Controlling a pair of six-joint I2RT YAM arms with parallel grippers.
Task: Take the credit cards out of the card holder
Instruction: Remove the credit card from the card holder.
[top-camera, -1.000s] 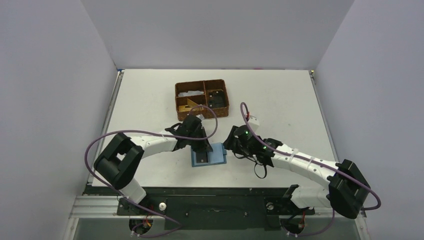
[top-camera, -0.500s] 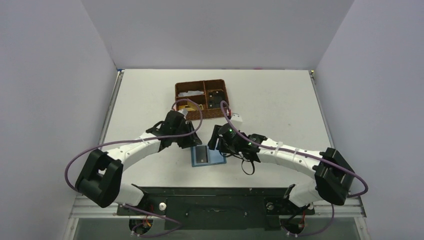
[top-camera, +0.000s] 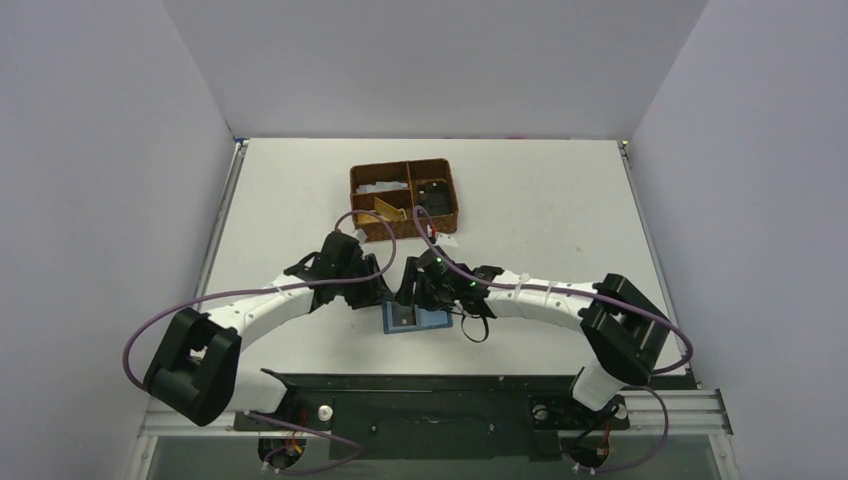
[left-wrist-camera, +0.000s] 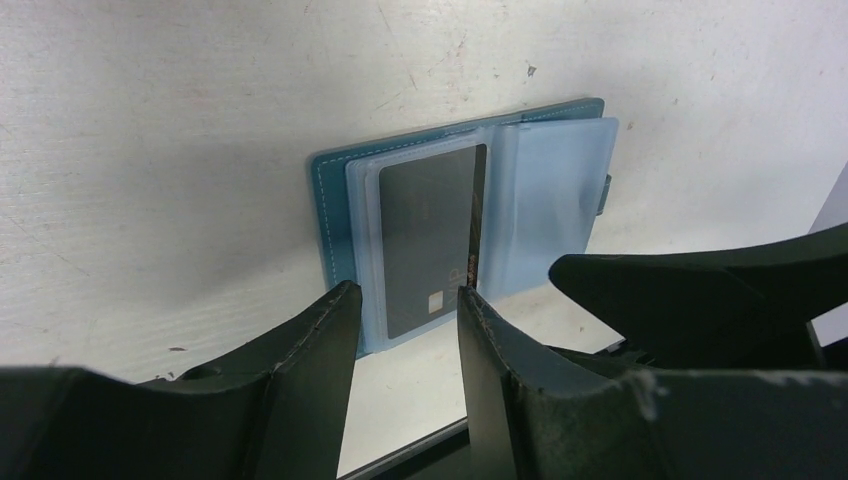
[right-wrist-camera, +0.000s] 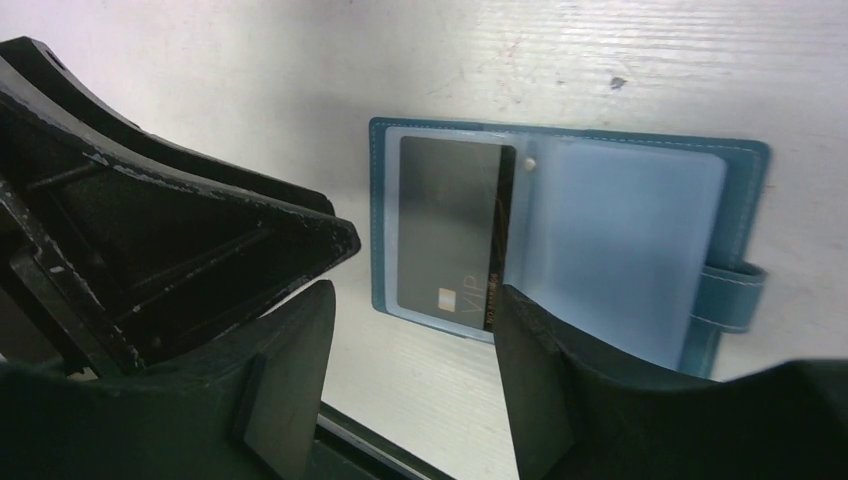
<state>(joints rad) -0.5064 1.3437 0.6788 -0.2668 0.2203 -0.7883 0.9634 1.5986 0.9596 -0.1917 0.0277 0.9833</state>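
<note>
Card holder (right-wrist-camera: 590, 250) lies open and flat on the tabletop (top-camera: 560, 200), close to the middle of its near edge, with the snap tab (right-wrist-camera: 735, 295) on its right side. A second ago my left gripper (left-wrist-camera: 405, 300) was pinched shut right down at the left panel. Now its fingers stand apart with nothing between them, and it has drawn back just off the holder's left side. My right gripper (right-wrist-camera: 415, 300) has meanwhile swung in from the right and hangs over the holder, fingers also apart and empty.

One dark card (left-wrist-camera: 432, 240) with a small chip sits fully seated in the clear pocket on the left panel. The right pocket looks empty, though I cannot be sure through the plastic. A tan-gold card (top-camera: 385, 211) stands in a near compartment of the brown basket (top-camera: 455, 205), toward the far edge.

My reading is that the left hand let go, the holder stayed open, and the dark card has yet to come out. The right hand looks placed for that, but pulling a card from a snug sleeve could drag the holder along unless my left pins it.
</note>
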